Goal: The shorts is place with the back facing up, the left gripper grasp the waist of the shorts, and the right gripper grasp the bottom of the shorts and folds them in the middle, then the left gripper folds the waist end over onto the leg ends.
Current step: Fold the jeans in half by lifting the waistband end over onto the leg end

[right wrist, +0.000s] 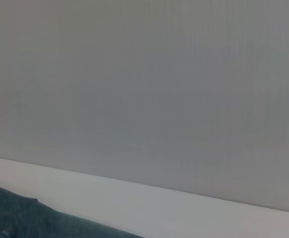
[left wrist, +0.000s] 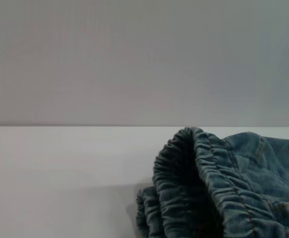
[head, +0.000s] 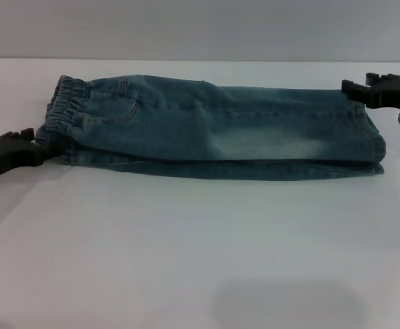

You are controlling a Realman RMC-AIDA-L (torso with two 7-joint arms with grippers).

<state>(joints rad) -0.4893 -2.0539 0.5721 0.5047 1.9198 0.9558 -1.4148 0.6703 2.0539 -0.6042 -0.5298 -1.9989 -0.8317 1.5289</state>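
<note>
The blue denim shorts (head: 213, 127) lie on the white table (head: 186, 253), folded lengthwise into a long band. The elastic waist (head: 66, 110) is at the left and the leg ends (head: 371, 147) at the right. My left gripper (head: 33, 147) sits low on the table, touching the waist's near corner. In the left wrist view the gathered waistband (left wrist: 203, 188) is close by. My right gripper (head: 354, 88) hovers off the cloth, above the far corner of the leg ends. The right wrist view shows only a strip of denim (right wrist: 15, 218).
A pale wall (head: 200, 27) rises behind the table's far edge. Bare white tabletop stretches in front of the shorts to the near edge.
</note>
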